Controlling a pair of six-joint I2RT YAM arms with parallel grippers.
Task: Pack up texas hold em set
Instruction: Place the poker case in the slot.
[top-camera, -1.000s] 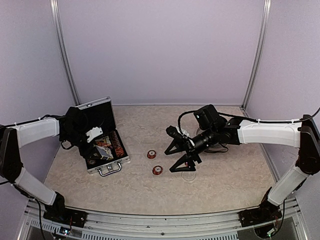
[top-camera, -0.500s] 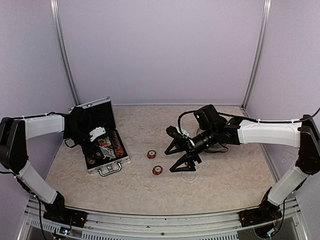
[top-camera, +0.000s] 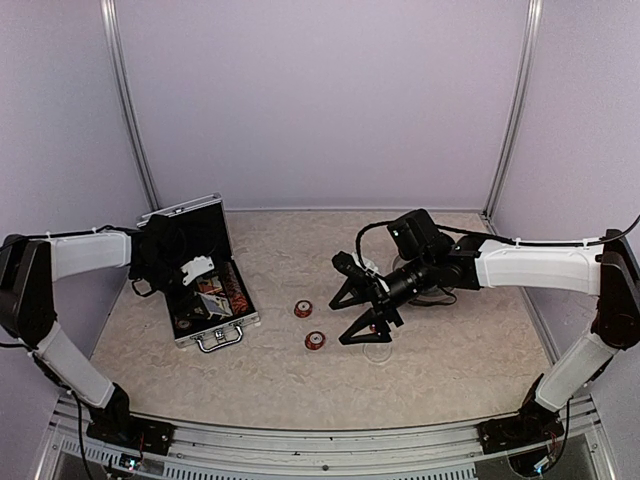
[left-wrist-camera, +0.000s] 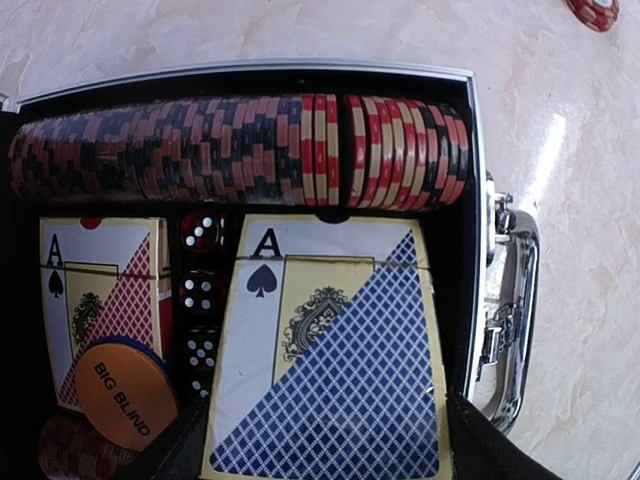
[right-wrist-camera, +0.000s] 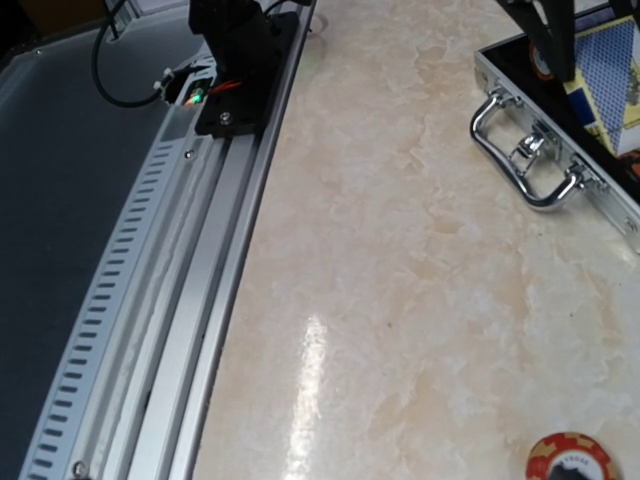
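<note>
The silver briefcase lies open at the left of the table, lid up. Inside it lie a row of red-and-white chips, a red card box, red dice and an orange BIG BLIND disc. My left gripper reaches into the briefcase and is opening around a blue card box, a finger at each long side. Two loose chips lie mid-table. My right gripper hovers open just right of them, holding nothing. A clear disc lies below it.
The briefcase handle faces the near table edge. In the right wrist view, the metal rail runs along that edge with the left arm's base on it, and one chip lies at the bottom right. Walls close three sides.
The left arm has moved a little over the briefcase, now letting go of the blue card box. The right arm and the loose chips have not moved.
</note>
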